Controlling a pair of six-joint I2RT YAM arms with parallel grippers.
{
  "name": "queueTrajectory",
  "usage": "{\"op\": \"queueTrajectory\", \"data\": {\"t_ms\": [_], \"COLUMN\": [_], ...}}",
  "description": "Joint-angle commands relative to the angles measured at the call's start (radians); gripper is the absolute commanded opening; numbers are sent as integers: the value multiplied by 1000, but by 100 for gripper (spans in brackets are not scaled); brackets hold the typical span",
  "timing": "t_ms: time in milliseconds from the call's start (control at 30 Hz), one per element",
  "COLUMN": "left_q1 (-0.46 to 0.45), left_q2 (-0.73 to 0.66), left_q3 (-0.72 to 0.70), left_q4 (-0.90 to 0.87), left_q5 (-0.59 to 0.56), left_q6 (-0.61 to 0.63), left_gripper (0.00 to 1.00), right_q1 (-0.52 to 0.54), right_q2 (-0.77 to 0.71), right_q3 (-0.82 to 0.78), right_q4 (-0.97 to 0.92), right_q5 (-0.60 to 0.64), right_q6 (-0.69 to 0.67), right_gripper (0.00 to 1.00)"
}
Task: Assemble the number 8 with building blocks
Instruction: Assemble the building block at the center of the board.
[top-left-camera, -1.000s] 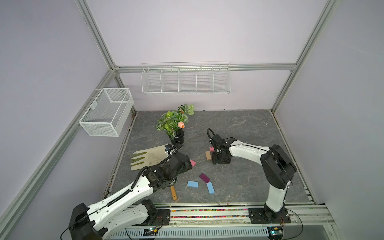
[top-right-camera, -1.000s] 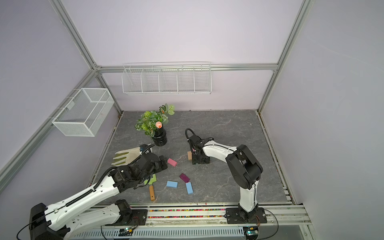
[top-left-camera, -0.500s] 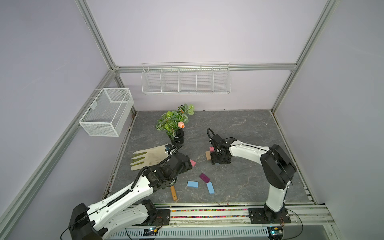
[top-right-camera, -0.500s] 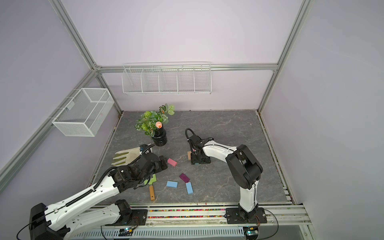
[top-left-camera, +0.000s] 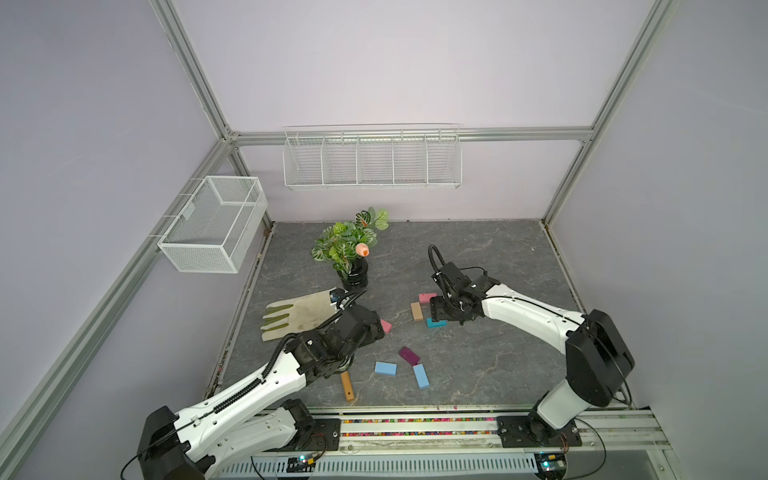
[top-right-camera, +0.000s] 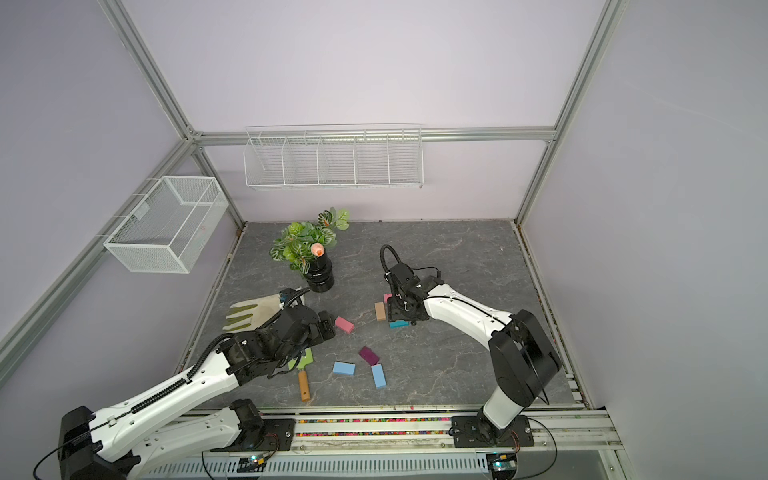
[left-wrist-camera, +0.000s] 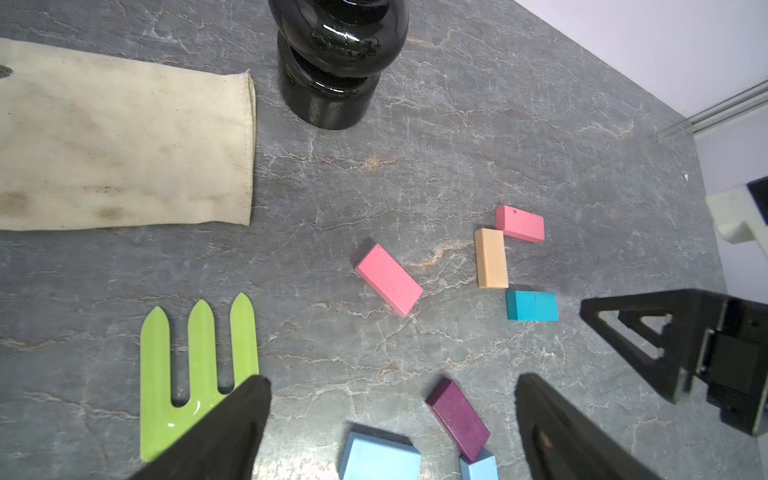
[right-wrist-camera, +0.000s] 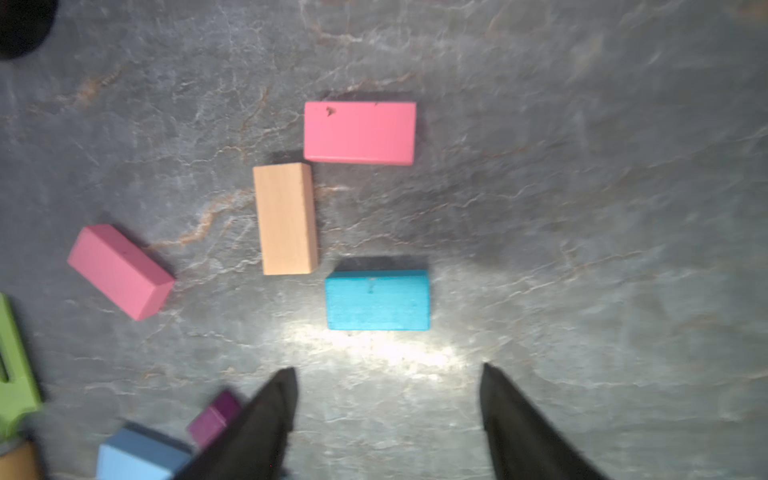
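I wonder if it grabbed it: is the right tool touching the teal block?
Apart. Right wrist view shows bare table between right tool and teal block.

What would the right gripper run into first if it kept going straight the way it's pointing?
Most likely the teal block: it lies just ahead of the right gripper, in line with the gap between its open jaws. Depth is unclear; it may touch bare table first.

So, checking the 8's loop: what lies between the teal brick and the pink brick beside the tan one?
Bare grey stone tabletop separates the pink rectangular brick and teal rectangular brick in the right wrist view; the tan wooden brick flanks that gap.
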Motion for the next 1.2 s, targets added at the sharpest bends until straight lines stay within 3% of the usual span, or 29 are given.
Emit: {"op": "queueTrajectory", "data": {"t_ms": [0,67,133,567,1167], "left_q1": [-2,-1,-2,-2,-2], "left_q2": [-3,-7,-8,1,5], "left_q3": [4,4,4,11,8], "left_q4": [8,6,7,13,16], "left_q5": [-7,-7,-9,-7,-6], "left_q6": [-3,-3,-3,3,6], "left_gripper": [96,96,96,96,96], "right_q1": [-36,-51,-64,-90,-88], "right_q2": [13,31,50,164,191], "right_q3": [-45,-61,-76,-59,-17], "right_q4": [-35,-22,-6,71,85], "right_q5": [30,21,12,-65,-128], "right_q6": [-2,-6,-9,-30,-30], "right_gripper": [34,17,7,7,7]}}
